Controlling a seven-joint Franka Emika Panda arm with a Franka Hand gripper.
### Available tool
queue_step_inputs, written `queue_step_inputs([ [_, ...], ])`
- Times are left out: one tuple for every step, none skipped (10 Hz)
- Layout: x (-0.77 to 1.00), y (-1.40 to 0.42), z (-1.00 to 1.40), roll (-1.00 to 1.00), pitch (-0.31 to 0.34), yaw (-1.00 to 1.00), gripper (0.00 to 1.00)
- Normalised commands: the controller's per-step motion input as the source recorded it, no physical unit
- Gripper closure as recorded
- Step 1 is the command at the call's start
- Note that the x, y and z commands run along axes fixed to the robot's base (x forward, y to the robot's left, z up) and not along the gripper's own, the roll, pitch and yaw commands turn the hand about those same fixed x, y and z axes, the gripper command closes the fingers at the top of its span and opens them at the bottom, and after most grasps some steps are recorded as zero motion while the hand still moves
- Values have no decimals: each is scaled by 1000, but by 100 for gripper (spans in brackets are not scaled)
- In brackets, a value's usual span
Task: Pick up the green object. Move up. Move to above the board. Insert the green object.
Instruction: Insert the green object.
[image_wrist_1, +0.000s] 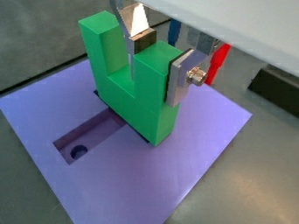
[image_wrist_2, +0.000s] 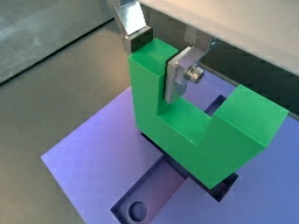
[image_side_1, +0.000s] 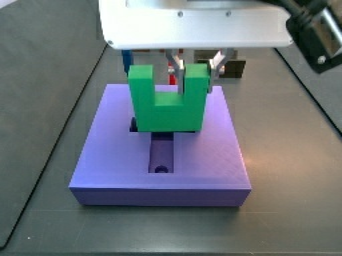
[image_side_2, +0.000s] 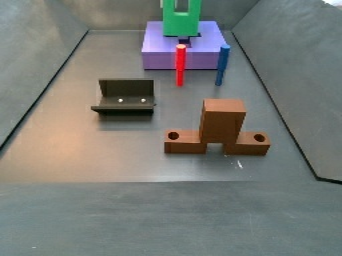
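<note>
Hanging above the board (image_side_1: 201, 160), gripper (image_wrist_1: 162, 59) (jaws pinching one prong) on green object (image_wrist_1: 131, 92)

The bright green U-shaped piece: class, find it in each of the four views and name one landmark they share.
Wrist view: bright green U-shaped piece, centre, one prong between the gripper fingers.
Wrist view: centre-right.
Side view: upper centre.
Side view: top edge.
Shared landmark: purple-blue slab board beneath it.

Gripper (image_wrist_1: 158, 59) at upper centre of frame in a wrist view, pointing down. Silver plate fingers (image_wrist_2: 183, 73) clamped on one prong of the green object (image_wrist_2: 193, 109). White wrist housing (image_side_1: 197, 22) fills top of frame in a side view.
</note>
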Motion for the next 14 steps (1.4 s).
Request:
queue_step_inputs([
  [-26, 54, -209, -173, 0, 0, 100],
  [-186, 126, -143, -197, -19, -20, 100],
  [-311, 234, -117, -121, 0, -137, 100],
  [-366, 237, -129, -70, 0, -203, 100],
  [-294, 94, -126, -76, 0, -120, 100],
  [-137, 0, -186, -140, 0, -17, 100],
  [-100, 0, -266, -137, 0, -40, 100],
  [-17, 0, -346, -19, 0, -26, 100],
  [-11, -60, -520, 216, 27, 0, 100],
  [0, -91, -520, 366, 66, 0, 100],
  [0, -77, -566, 361, 36, 0, 100],
  [-9, -91, -574, 357, 34, 0, 100],
  [0, -57, -566, 184, 81, 0, 100],
  [0, 0, 0, 0, 0, 0, 100],
])
